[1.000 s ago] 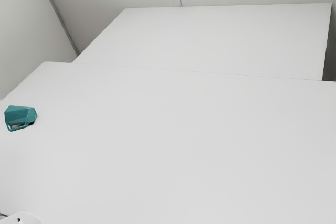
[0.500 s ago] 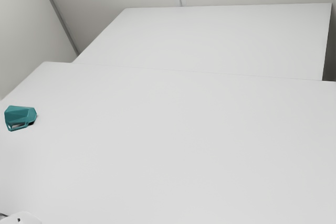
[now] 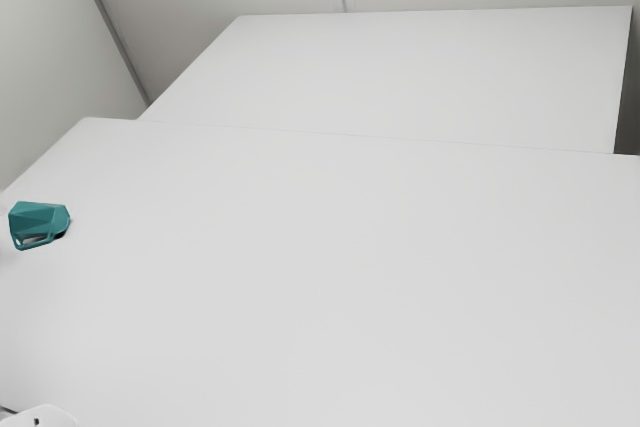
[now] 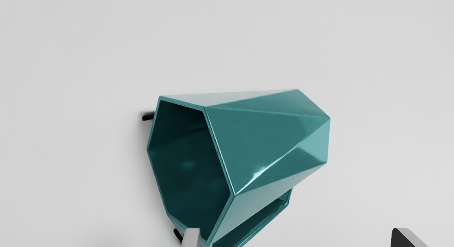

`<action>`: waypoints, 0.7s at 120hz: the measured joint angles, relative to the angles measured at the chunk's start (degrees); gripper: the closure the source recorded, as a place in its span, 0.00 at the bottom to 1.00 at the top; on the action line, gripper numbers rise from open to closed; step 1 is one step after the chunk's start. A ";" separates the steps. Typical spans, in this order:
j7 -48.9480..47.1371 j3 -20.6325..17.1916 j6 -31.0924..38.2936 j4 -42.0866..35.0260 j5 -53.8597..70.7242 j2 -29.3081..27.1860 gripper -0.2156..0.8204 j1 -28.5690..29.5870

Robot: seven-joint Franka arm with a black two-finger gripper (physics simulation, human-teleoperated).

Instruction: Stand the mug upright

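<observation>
At the far left of the exterior view, the mug (image 3: 38, 223) lies on its side on the worktop (image 3: 330, 267), so it isn't upright. Seen from the wrist, its open mouth (image 4: 189, 162) comes first, a wide, angular hole with a thin rim. I'd call the wall stiff and brittle, glazed ceramic perhaps, so that edge could chip if knocked or pinched hard. One of the pincer's fingers (image 4: 191, 238) overlaps the mouth's edge there; whether they touch, I can't tell.

Next come the glossy facets, narrowing toward the base end. They look slippery, and the taper could let a grip slide off. My choice would be two opposing flats around the middle of the body, squeezed evenly. The handle (image 4: 264, 218) runs low along the body; held by that alone, the mug would probably swing. I'd guess it's light enough to lift easily, though somewhat awkward to roll base-down.

The pincer (image 4: 296, 238) has its two fingers standing wide apart, with nothing clamped between them.
</observation>
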 joint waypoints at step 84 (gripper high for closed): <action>-0.70 -0.42 4.58 1.42 -2.13 3.52 0.23 -3.06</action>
